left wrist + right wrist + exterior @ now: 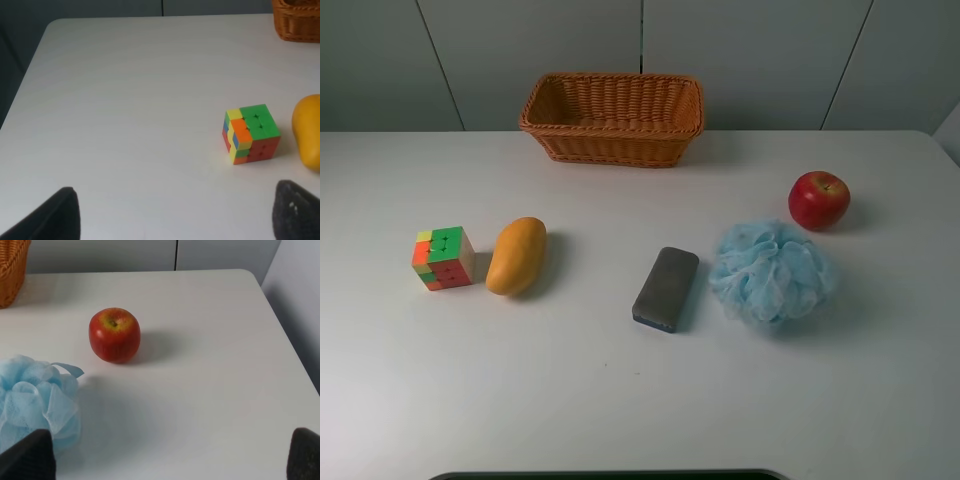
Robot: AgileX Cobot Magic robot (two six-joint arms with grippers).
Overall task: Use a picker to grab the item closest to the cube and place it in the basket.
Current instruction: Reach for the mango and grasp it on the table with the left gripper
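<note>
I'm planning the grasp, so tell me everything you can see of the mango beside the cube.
The mango is an elongated, smooth-skinned fruit, orange-yellow all over. It lies on its side on the white table, long axis slightly slanted in the high view. It sits just right of the cube there, a narrow gap between them. Only the table touches it; the left wrist view catches just its edge.

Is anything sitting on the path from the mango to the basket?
Nothing visible. The table between the mango and the basket is bare; in the high view the cube sits left of the mango and the grey block right of that path.
</note>
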